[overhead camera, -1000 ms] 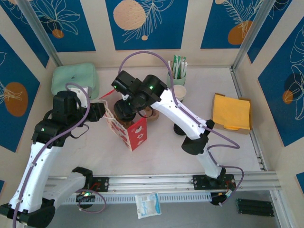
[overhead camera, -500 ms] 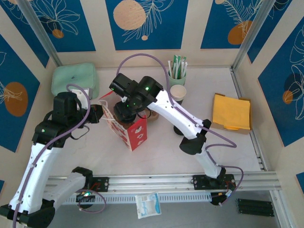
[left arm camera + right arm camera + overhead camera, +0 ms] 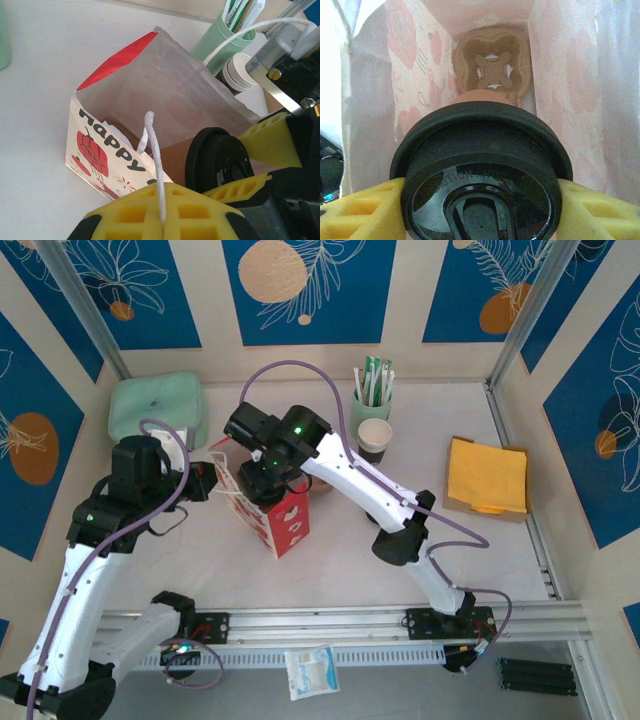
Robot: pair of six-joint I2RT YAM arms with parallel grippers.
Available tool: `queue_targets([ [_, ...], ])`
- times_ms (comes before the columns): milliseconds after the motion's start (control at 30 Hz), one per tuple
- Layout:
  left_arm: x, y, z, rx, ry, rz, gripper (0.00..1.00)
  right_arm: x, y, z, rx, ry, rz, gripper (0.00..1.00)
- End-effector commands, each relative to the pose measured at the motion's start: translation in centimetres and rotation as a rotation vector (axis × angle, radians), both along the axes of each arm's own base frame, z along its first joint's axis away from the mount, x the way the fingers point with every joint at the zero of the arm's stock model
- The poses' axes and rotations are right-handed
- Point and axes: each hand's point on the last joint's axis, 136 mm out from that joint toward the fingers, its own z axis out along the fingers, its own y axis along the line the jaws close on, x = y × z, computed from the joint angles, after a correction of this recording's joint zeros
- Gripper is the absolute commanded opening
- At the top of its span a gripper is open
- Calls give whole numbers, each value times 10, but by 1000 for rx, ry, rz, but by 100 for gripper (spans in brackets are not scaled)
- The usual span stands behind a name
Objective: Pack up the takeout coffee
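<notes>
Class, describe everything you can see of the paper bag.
The paper bag stands upright and open on the table. It is white inside and red at the side, its front printed with black letters and red drawings. The left gripper pinches its white string handle. The right gripper holds the coffee cup in its mouth.

I see the tan-brown paper takeout cup with a round black plastic lid (image 3: 480, 170) in the mouth of the red-and-white paper gift bag (image 3: 278, 517), which stands mid-table. Behind and right of the bag stands a black-sided paper cup (image 3: 376, 435). Behind that is a mint-green cup of sticks (image 3: 372, 392). A yellow folded napkin stack (image 3: 487, 475) lies far right.
</notes>
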Motion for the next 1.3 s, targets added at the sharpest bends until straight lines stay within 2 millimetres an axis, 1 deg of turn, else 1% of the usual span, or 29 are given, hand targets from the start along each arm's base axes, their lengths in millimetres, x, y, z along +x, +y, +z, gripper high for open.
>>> queue_targets([
  [0, -2, -1, 0, -12, -9, -15, 0, -3, -4, -6, -37, 8, 15, 58],
  [200, -1, -2, 0, -13, -11, -17, 0, -3, -3, -12, -53, 23, 20, 58],
  [400, -2, -1, 0, -12, -11, -17, 0, -2, -1, -23, -77, 37, 26, 58],
  [600, -3, -1, 0, -13, -12, -18, 0, 1, -4, -33, -115, 38, 30, 58],
  [800, -2, -2, 0, -13, -12, -18, 0, 3, -8, -38, -153, 26, 41, 58],
  [1100, -1, -3, 0, -19, -11, -21, 0, 7, -7, -49, -207, -6, 109, 58],
  [1267, -2, -3, -1, -20, -9, -22, 0, 5, -7, -54, -224, 1, 126, 58],
])
